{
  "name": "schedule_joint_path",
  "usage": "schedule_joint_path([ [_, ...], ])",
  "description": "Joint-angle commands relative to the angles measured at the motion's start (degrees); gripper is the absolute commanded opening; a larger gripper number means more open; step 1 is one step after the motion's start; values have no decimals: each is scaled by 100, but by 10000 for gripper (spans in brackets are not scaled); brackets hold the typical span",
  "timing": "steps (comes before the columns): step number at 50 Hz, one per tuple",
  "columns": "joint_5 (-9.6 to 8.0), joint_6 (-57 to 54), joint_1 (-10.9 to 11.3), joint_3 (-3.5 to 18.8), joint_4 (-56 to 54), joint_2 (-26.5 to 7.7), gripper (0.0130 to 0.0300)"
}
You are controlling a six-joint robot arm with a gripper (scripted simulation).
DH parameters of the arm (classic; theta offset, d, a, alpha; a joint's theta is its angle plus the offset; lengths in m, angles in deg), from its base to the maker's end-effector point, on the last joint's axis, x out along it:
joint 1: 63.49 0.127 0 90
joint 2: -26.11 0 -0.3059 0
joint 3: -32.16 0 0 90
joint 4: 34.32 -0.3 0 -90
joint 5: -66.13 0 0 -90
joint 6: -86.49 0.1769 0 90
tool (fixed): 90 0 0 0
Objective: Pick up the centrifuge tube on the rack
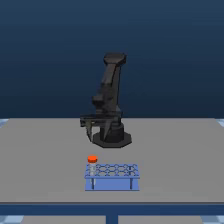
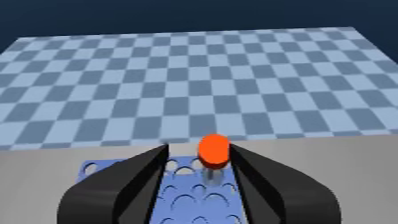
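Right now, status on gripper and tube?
Gripper open, empty, short of rack. Centrifuge tube upright in corner hole, exterior view's left. Nothing in the way.

No text, label, brand, number or sign can be read in either view; the blue rack (image 1: 112, 176) bears only plain round holes, the orange-red cap of the centrifuge tube (image 1: 92, 160) is unmarked, and the dark arm (image 1: 109, 100) shows no lettering.
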Motion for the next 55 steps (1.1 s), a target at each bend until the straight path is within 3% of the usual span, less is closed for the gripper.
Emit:
schedule_joint_path([
  [1,4,485,-84,215,494,-262,300],
  [13,-27,1280,-144,622,1462,-723,300],
  [28,-49,1977,-179,944,2281,-1058,300],
  [55,-56,2356,-201,1152,2746,-1300,300],
])
